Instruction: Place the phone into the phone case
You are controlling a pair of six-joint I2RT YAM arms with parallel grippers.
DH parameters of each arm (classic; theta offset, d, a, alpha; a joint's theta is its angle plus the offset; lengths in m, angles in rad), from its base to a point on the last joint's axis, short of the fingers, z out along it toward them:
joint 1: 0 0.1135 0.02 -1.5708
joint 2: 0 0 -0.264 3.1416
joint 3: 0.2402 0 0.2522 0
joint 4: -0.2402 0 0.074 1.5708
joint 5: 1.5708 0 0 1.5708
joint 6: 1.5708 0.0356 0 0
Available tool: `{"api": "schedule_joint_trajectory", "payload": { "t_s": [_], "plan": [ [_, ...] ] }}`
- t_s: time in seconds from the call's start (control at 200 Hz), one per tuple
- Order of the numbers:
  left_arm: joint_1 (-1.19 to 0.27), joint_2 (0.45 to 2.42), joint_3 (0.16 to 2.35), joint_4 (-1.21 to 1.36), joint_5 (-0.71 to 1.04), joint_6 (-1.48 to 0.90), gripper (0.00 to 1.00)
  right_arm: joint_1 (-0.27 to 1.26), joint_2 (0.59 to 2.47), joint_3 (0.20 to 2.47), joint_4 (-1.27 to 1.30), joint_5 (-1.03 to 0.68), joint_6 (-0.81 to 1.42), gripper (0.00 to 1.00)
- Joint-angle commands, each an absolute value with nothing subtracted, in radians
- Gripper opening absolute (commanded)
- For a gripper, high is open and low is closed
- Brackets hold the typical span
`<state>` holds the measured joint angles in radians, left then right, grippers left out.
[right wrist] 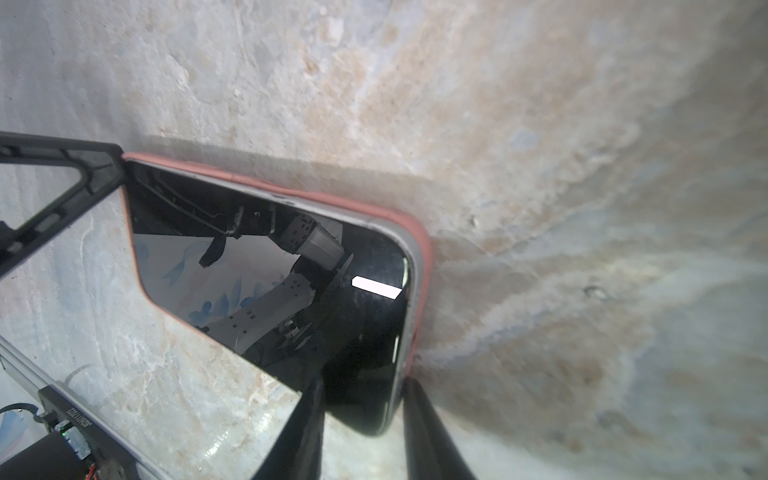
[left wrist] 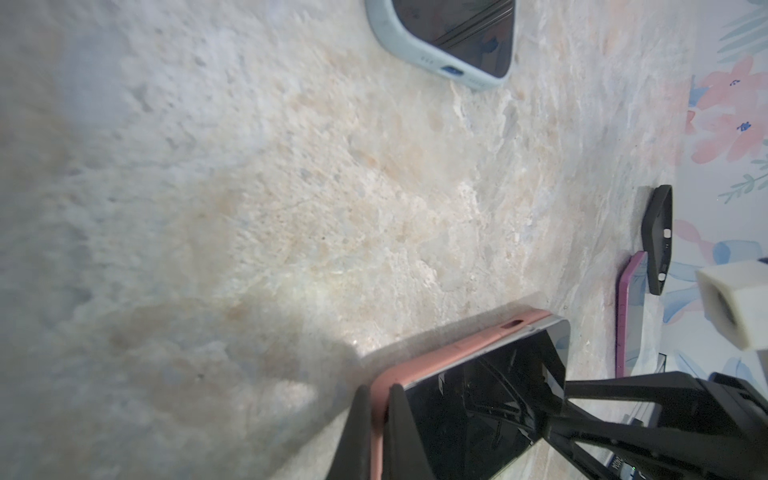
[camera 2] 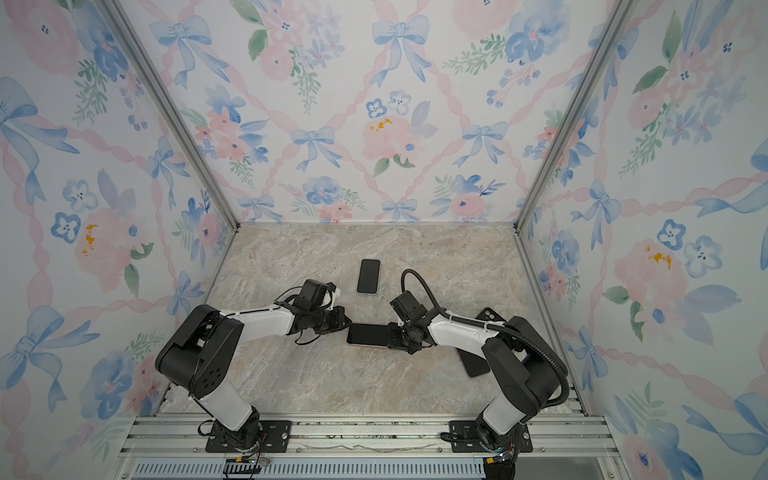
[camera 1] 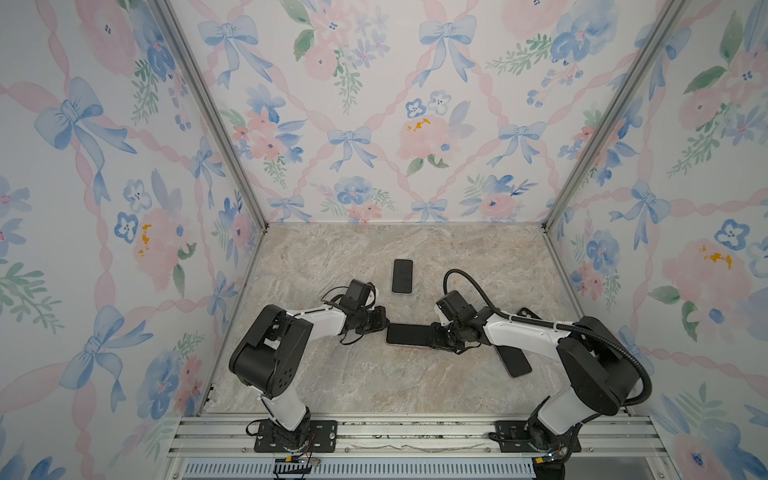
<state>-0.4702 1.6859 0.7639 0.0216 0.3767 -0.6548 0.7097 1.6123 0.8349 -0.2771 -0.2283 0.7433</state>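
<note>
Marble worktop [camera 1: 332, 374], both arms reaching to its middle. Between them, lying flat: phone [camera 1: 409, 333], screen up, partly seated in pink case [left wrist: 436, 357], metal edge riding above the rim along one side. Left pincer [left wrist: 378, 388] pinched tight on the case wall at the phone's left end, one finger outside the rim, one inside. Right pincer [right wrist: 363, 381] narrowly parted, astride the phone's right end. Farther back, well apart: blue-cased phone [camera 1: 402, 276].
</note>
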Motion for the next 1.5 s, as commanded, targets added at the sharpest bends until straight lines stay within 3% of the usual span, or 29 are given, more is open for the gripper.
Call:
{"api": "schedule_joint_trajectory", "payload": {
  "t_s": [0.0, 0.26, 0.59, 0.94, 1.495],
  "plan": [
    [-0.513, 1.737, 0.697, -0.079, 0.321, -0.664, 0.07, 0.744, 1.649, 0.856, -0.221, -0.271, 0.755, 0.31],
    [-0.551, 1.702, 0.674, -0.061, 0.316, -0.692, 0.09, 0.803, 1.710, 0.849, -0.148, -0.296, 0.811, 0.28],
    [-0.559, 1.637, 0.632, -0.063, 0.343, -0.694, 0.22, 0.829, 1.701, 0.859, -0.183, -0.268, 0.813, 0.25],
    [-0.570, 1.590, 0.571, -0.056, 0.343, -0.706, 0.11, 0.841, 1.710, 0.871, -0.187, -0.268, 0.813, 0.21],
    [-0.668, 1.678, 0.647, 0.041, 0.387, -0.759, 0.11, 0.930, 1.871, 0.930, -0.117, -0.314, 0.847, 0.14]
  ]
}}
